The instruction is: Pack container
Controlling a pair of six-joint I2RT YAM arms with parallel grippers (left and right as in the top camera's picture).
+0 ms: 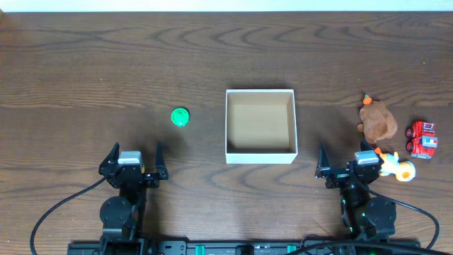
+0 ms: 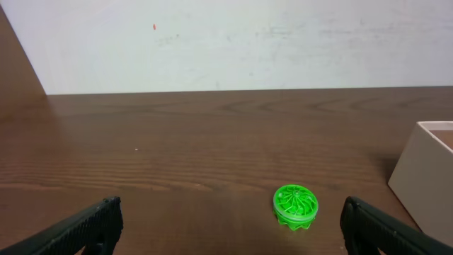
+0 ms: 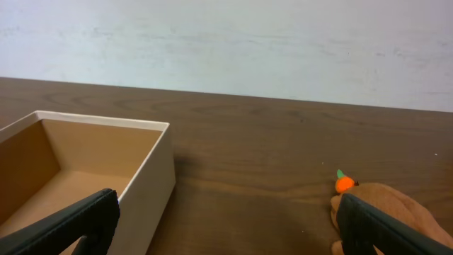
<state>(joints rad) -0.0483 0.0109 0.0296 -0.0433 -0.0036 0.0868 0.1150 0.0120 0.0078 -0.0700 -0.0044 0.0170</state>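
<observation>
The container (image 1: 228,122) is a square white box with a tan inside, at the table's middle; nothing shows inside it. It also shows in the right wrist view (image 3: 152,180) and at the right edge of the left wrist view (image 2: 425,166). A green round toy (image 1: 180,117) lies left of it, also seen in the left wrist view (image 2: 295,205). A brown plush toy (image 1: 377,120) with an orange tip (image 3: 344,183), a red toy truck (image 1: 422,139) and a yellow duck toy (image 1: 398,168) lie at the right. My left gripper (image 1: 134,157) is open and empty. My right gripper (image 1: 348,160) is open and empty.
The table is dark wood. A white wall (image 2: 248,42) stands behind its far edge. Black cables (image 1: 56,212) run from both grippers out to the sides and down to the near edge.
</observation>
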